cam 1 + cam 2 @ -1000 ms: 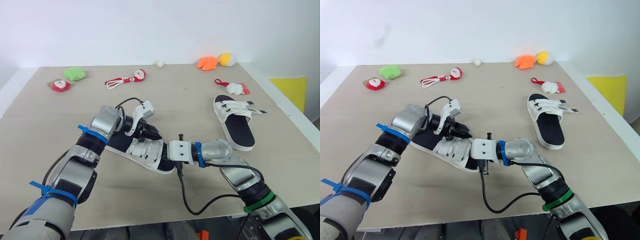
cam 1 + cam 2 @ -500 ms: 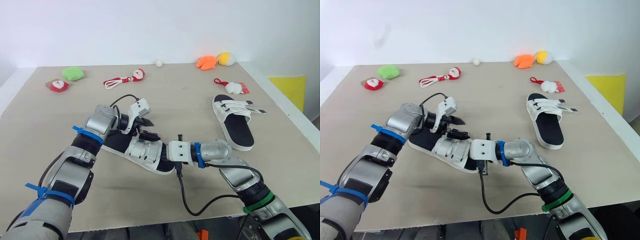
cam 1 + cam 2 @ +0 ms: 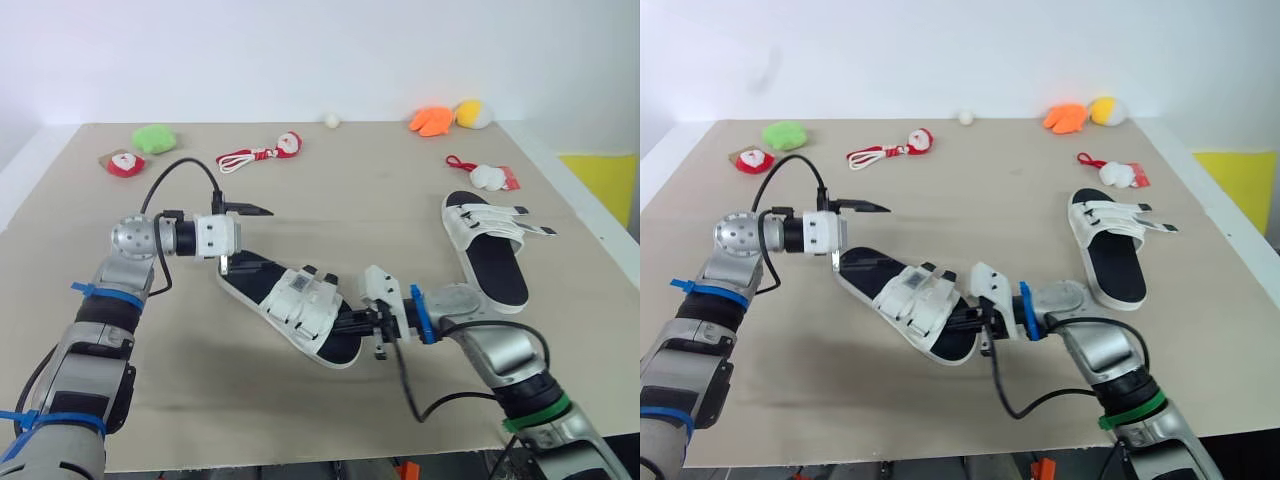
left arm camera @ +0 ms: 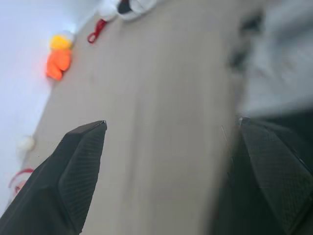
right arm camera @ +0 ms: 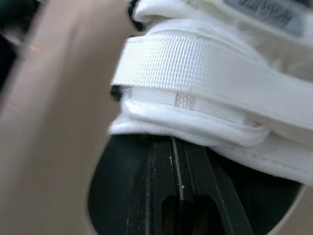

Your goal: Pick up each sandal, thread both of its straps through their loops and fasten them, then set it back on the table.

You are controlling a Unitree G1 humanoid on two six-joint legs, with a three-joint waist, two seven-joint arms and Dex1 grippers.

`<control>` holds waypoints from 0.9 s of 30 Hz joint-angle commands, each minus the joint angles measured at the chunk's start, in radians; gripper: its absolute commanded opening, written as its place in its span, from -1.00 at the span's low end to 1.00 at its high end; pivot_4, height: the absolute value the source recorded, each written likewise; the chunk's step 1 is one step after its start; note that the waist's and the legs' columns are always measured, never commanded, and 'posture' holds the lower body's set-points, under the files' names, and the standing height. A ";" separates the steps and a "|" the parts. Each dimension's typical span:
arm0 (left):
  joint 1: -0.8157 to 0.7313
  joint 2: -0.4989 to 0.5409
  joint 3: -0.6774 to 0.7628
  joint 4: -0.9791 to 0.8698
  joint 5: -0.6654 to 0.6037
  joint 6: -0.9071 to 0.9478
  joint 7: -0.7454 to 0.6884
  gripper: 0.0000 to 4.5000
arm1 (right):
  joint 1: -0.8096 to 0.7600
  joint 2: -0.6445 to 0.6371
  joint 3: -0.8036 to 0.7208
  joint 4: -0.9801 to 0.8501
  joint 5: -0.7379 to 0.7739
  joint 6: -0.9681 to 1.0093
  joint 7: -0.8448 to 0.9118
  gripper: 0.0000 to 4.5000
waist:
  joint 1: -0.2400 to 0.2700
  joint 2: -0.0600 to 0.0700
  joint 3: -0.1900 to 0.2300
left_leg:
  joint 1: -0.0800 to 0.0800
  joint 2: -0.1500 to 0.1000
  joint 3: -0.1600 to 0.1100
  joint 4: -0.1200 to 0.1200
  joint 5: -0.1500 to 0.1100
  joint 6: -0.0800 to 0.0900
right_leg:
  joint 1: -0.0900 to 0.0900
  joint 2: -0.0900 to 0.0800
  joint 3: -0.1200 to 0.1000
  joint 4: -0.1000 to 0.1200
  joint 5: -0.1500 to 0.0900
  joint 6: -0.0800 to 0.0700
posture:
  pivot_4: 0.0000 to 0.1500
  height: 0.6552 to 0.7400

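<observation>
Left eye view: the pale beige tabletop (image 3: 380, 200) carries two white-strapped sandals with black footbeds. The near sandal (image 3: 300, 305) lies flat and slantwise between the grippers, both white straps folded across its footbed. The left gripper (image 3: 244, 240) sits at this sandal's heel end with its fingers spread wide and holding nothing; the heel lies just beside its lower finger. The right gripper (image 3: 340, 322) enters at the toe end, its two black fingers pressed together with nothing between them, lying along the footbed with their tips under the nearest strap. The second sandal (image 3: 485, 250) lies well apart from the right gripper, ahead of it and to its right, its strap ends sticking out sideways. Far ahead of the left gripper: a green plush lump (image 3: 155, 137), a red-and-white plush figure (image 3: 125, 164) and a Santa toy on a red cord (image 3: 265, 152). Far ahead of the right gripper: a small white ball (image 3: 332, 120), an orange plush (image 3: 432, 120), a yellow plush (image 3: 470, 113) and a white plush on a red cord (image 3: 488, 177).
</observation>
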 commanded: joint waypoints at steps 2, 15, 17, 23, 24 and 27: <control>-0.013 0.054 0.006 0.080 0.065 -0.285 0.088 0.99 | -0.004 -0.071 -0.158 -0.002 0.180 0.125 0.062 -1.00 | 0.015 0.001 0.001 | -0.007 -0.001 -0.001 0.003 -0.001 0.001 | -0.006 -0.001 -0.001 0.000 0.001 -0.001 | 1.00 1.00; -0.133 0.047 -0.016 0.228 0.451 -0.788 0.457 1.00 | -0.143 -0.159 -0.344 -0.046 0.306 0.173 -0.001 0.98 | 0.025 0.006 0.006 | -0.012 -0.002 -0.003 0.013 -0.002 0.004 | -0.005 -0.001 -0.004 0.001 0.003 0.005 | 1.00 1.00; -0.140 0.037 -0.020 0.232 0.529 -0.824 0.504 1.00 | -0.164 -0.162 -0.357 -0.071 0.322 0.175 -0.022 0.98 | 0.024 0.009 0.008 | -0.012 -0.002 -0.003 0.013 -0.002 0.004 | -0.005 -0.001 -0.004 0.001 0.003 0.005 | 1.00 1.00; -0.139 0.001 -0.056 0.219 0.691 -0.867 0.647 1.00 | -0.231 -0.160 -0.370 -0.119 0.345 0.178 -0.084 0.98 | 0.025 0.011 0.009 | -0.012 -0.002 -0.004 0.014 -0.002 0.004 | -0.005 -0.001 -0.004 0.003 0.004 0.004 | 1.00 1.00; -0.141 -0.005 -0.067 0.220 0.703 -0.867 0.675 1.00 | -0.235 -0.160 -0.371 -0.126 0.352 0.185 -0.090 0.98 | 0.025 0.011 0.009 | -0.012 -0.002 -0.004 0.014 -0.002 0.004 | -0.005 -0.001 -0.004 0.003 0.006 0.002 | 1.00 1.00; -0.149 -0.024 -0.088 0.221 0.737 -0.867 0.738 1.00 | -0.238 -0.160 -0.366 -0.130 0.352 0.181 -0.103 0.98 | 0.025 0.011 0.009 | -0.012 -0.002 -0.004 0.014 -0.002 0.004 | -0.005 -0.002 -0.004 0.003 0.006 0.002 | 1.00 1.00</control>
